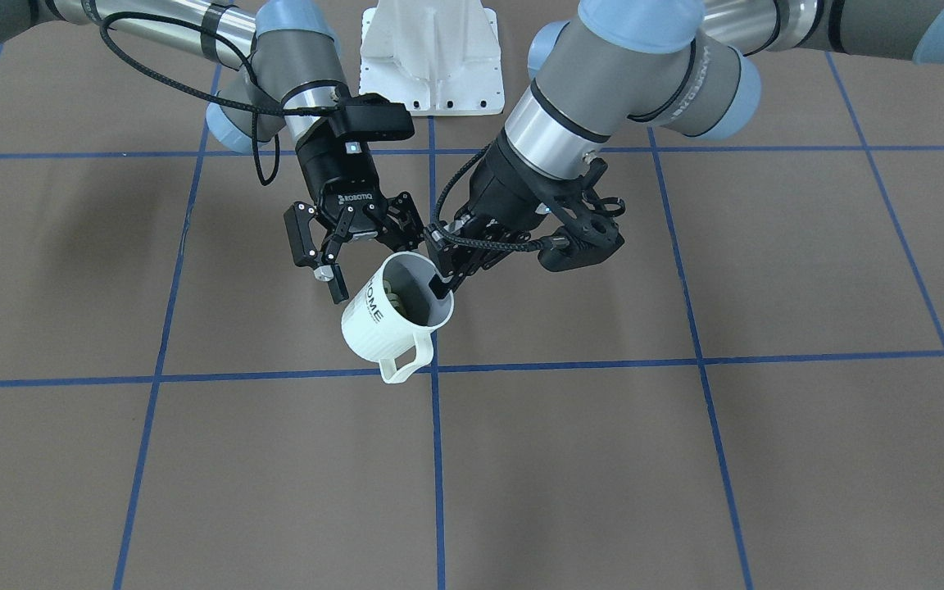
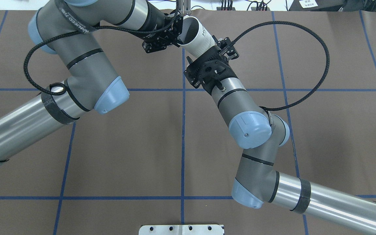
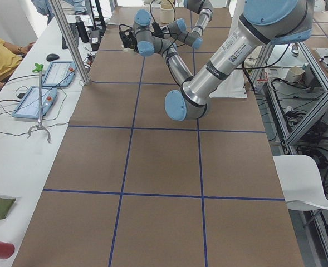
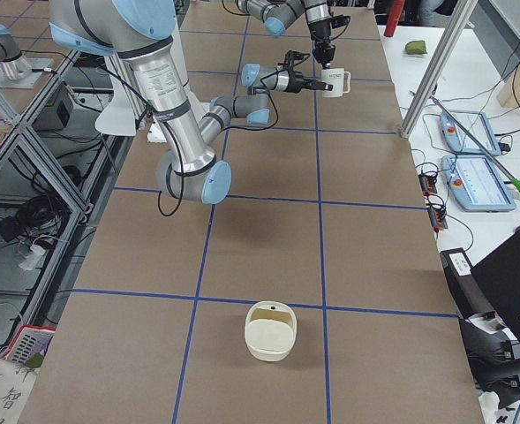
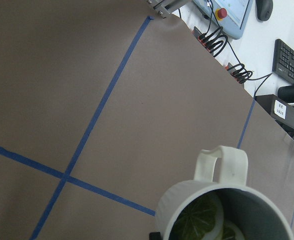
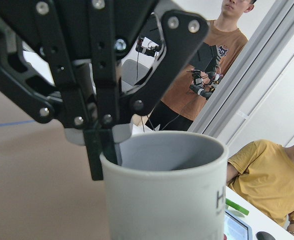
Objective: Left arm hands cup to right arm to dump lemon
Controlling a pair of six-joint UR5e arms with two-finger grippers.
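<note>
The white cup, lettered "HOME", hangs tilted above the table with its handle down toward the camera. Inside it lies the pale yellowish lemon, which looks green-marked in the left wrist view. My left gripper is shut on the cup's rim, one finger inside and one outside. My right gripper, lettered ROBOTIQ, stands open with its fingers on either side of the cup's body. Seen from overhead, the right gripper covers the cup's lower part. Whether it touches the cup I cannot tell.
A white basket-like container stands on the brown paper at the table's end on the robot's right. The white base plate sits between the arms. The right arm's long cable loops wide. People and control tablets line the operators' side.
</note>
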